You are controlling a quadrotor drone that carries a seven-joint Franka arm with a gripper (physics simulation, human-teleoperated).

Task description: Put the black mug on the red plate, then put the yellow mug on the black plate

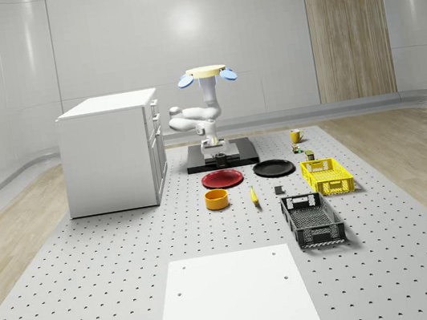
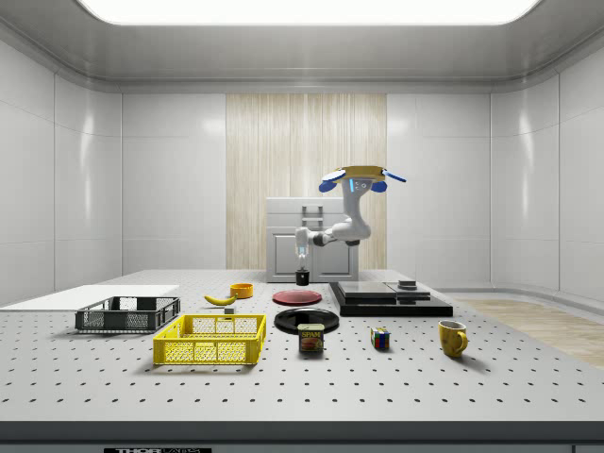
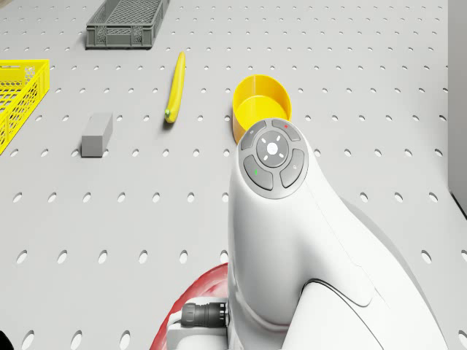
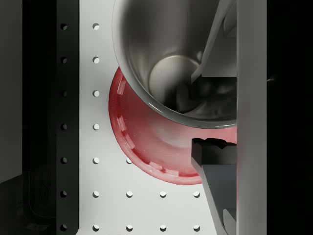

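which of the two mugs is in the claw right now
The black mug. The claw holds it by the rim, above the table, near the red plate. The yellow mug stands alone on the table, far off, beyond the black plate.

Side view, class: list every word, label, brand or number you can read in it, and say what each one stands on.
"SPAM": on the can on the table, beside the yellow crate.
Dark strip at the table's front edge: it carries lettering, too small to read.
Cube with coloured faces: no writing visible.
Yellow mug: no writing visible.
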